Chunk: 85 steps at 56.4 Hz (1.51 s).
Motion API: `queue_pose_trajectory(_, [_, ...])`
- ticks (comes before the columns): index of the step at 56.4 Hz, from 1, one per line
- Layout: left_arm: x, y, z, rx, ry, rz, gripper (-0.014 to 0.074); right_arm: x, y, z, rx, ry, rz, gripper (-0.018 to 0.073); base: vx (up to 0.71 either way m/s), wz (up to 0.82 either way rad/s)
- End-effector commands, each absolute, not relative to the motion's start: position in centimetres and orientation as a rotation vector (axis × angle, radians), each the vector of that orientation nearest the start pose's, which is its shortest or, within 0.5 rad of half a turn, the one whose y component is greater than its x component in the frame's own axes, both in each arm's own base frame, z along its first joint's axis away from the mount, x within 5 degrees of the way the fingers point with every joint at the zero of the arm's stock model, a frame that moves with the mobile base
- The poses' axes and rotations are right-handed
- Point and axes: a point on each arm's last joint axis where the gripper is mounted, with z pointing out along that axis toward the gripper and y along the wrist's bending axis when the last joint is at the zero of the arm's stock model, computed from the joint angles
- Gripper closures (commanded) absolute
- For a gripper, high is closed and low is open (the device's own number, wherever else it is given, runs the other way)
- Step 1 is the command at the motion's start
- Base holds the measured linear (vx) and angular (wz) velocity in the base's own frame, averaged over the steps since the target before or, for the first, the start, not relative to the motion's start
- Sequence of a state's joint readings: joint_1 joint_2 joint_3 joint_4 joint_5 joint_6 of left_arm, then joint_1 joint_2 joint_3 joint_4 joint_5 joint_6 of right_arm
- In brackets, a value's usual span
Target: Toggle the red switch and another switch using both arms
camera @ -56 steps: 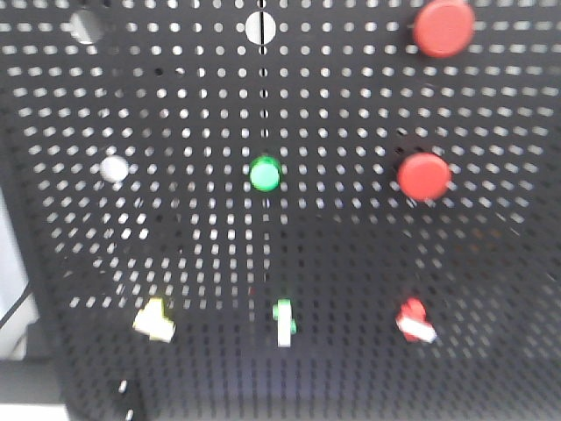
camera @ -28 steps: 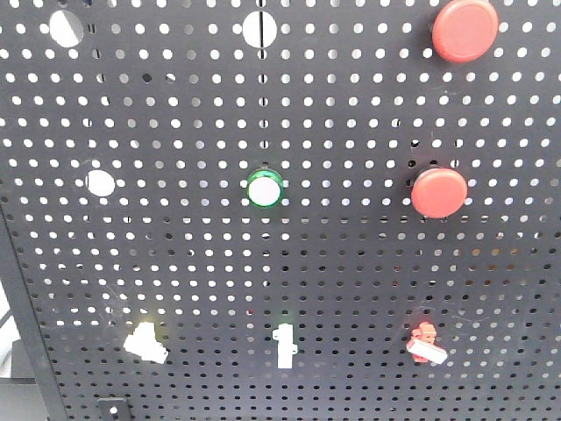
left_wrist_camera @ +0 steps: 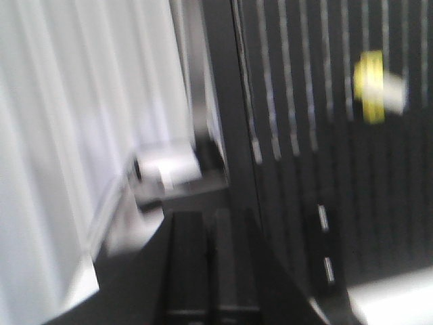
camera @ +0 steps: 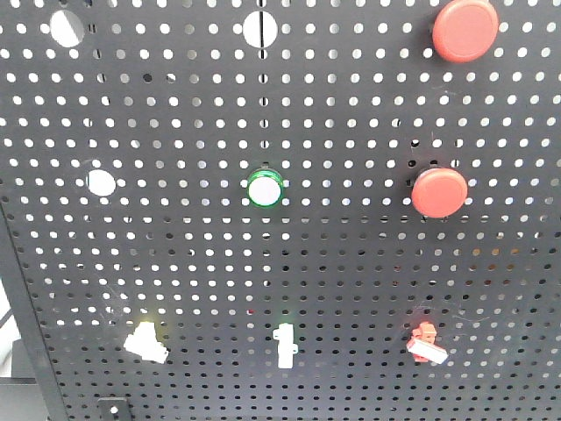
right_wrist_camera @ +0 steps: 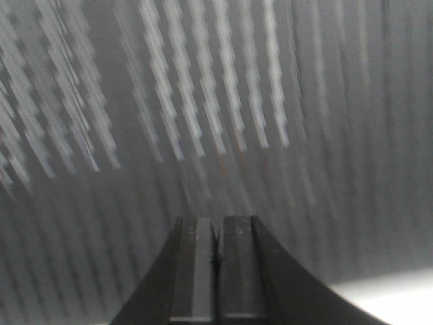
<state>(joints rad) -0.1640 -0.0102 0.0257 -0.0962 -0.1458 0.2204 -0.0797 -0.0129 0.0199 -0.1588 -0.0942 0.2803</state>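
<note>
The small red switch (camera: 425, 344) with a white lever tip sits low on the right of the black pegboard (camera: 263, 263) in the front view. The pale yellow-and-white switch (camera: 145, 341) sits low on the left, and shows blurred at the upper right of the left wrist view as a yellow-and-white switch (left_wrist_camera: 377, 87). My left gripper (left_wrist_camera: 211, 220) is shut, empty, beside the board's left edge, below and left of that switch. My right gripper (right_wrist_camera: 217, 223) is shut, empty, facing blurred pegboard holes; the red switch is out of its view. No gripper shows in the front view.
On the pegboard are a white toggle with a green base (camera: 283, 345) at bottom middle, a green round button (camera: 264, 188) at centre, and two big round red push buttons (camera: 465, 30) (camera: 438, 191) on the right. A white wall (left_wrist_camera: 74, 135) lies left of the board frame (left_wrist_camera: 230, 101).
The front view shifted and sharpened between one second and half a second ago, the switches sitting lower in the frame. Since then the board looks the same.
</note>
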Motion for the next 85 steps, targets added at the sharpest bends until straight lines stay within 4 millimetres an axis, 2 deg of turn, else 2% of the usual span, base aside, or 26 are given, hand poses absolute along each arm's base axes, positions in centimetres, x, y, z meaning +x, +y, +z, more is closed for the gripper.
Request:
queue_pose_trajectory(1, [4.6, -0.5, 24.3, 0.101, 1.135, -0.072, 0.0594, 4.4, -0.1, 26.0, 0.098, 1.215, 0.045, 0.0566, 0.00, 0.00])
queue_pose_trajectory(9, [4.0, -0.6, 28.3, 0.124, 1.210, -0.089, 0.0594, 4.0, -0.4, 31.0, 0.095, 1.296, -0.032, 0.0566, 0.00, 0.00])
queue_pose_trajectory(12, [4.4, -0.7, 29.8, 0.154, 1.261, -0.068, 0.0594, 4.1, -0.6, 33.0, 0.086, 1.318, -0.069, 0.0566, 0.00, 0.00])
queue_pose_trajectory(17, [5.4, -0.9, 32.2, 0.211, 1.319, -0.013, 0.0594, 5.1, -0.7, 35.1, 0.088, 1.349, -0.082, 0.0566, 0.00, 0.00])
queue_pose_trajectory(22, [6.6, -1.1, 34.0, 0.233, 1.325, 0.015, 0.0594, 6.3, -0.8, 35.9, 0.093, 1.386, -0.079, 0.0566, 0.00, 0.00])
queue_pose_trajectory(32, [8.4, -1.2, 36.6, 0.174, 1.236, -0.012, 0.0594, 7.9, -0.9, 35.3, 0.139, 1.471, -0.034, 0.0566, 0.00, 0.00])
queue_pose_trajectory(38, [9.7, -1.5, 36.4, 0.096, 1.317, -0.132, 0.0594, 8.0, -0.9, 35.2, 0.151, 1.480, -0.018, 0.0566, 0.00, 0.00])
queue_pose_trajectory(46, [12.8, -3.1, 34.5, 0.172, 1.493, -0.196, 0.0594, 8.0, -0.9, 35.2, 0.154, 1.480, -0.014, 0.0566, 0.00, 0.00])
queue_pose_trajectory(50, [14.1, -4.6, 34.1, 0.242, 1.490, -0.234, 0.0594, 8.0, -0.9, 35.2, 0.154, 1.480, -0.014, 0.0566, 0.00, 0.00])
queue_pose_trajectory(61, [16.1, -9.1, 32.6, 0.421, 1.470, -0.353, 0.0594, 8.0, -0.9, 35.2, 0.152, 1.481, -0.017, 0.0566, 0.00, 0.00])
queue_pose_trajectory(67, [17.0, -10.5, 31.8, 0.462, 1.469, -0.367, 0.0594, 8.0, -0.9, 35.2, 0.149, 1.481, -0.021, 0.0566, 0.00, 0.00])
queue_pose_trajectory(73, [18.0, -11.0, 31.8, 0.445, 1.491, -0.377, 0.0594, 8.0, -0.9, 35.2, 0.149, 1.483, -0.021, 0.0566, 0.00, 0.00])
queue_pose_trajectory(85, [19.0, -11.6, 33.7, 0.474, 1.466, -0.346, 0.0594, 8.0, -1.0, 34.9, 0.156, 1.510, -0.025, 0.0566, 0.00, 0.00])
